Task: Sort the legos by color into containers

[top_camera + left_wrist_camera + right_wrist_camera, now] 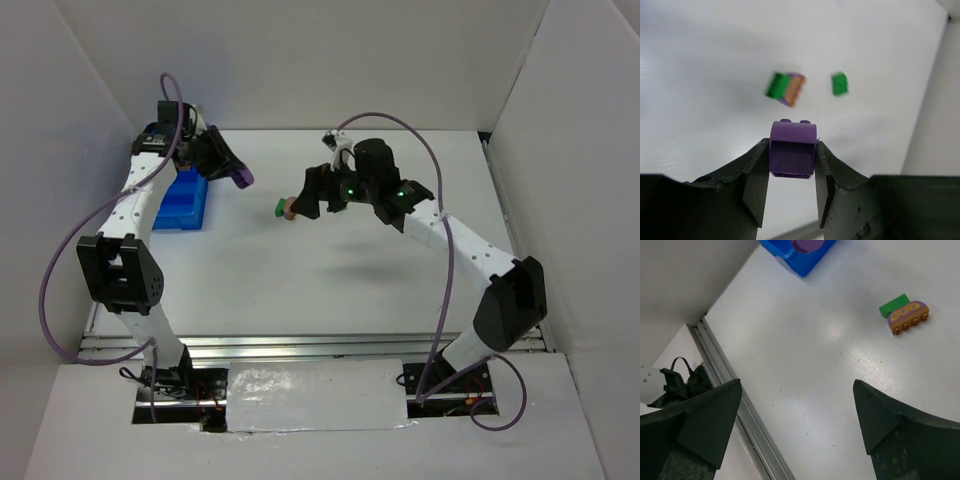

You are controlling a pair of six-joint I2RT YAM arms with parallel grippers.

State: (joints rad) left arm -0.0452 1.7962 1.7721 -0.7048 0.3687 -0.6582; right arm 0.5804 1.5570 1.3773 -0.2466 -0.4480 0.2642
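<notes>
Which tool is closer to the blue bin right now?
Left. The left tool, shut on a purple brick, hovers just right of the blue bin; the right tool is open, farther right by the green block.

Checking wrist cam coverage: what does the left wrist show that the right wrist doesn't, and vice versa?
Left wrist only: the left gripper shut on a purple brick, and a lone green block on the white table.
Right wrist only: the right gripper open and empty, a corner of the blue bin with a purple shape at it (unclear what), and a metal rail.
Both: the other green block lying against the orange-and-purple piece.
</notes>
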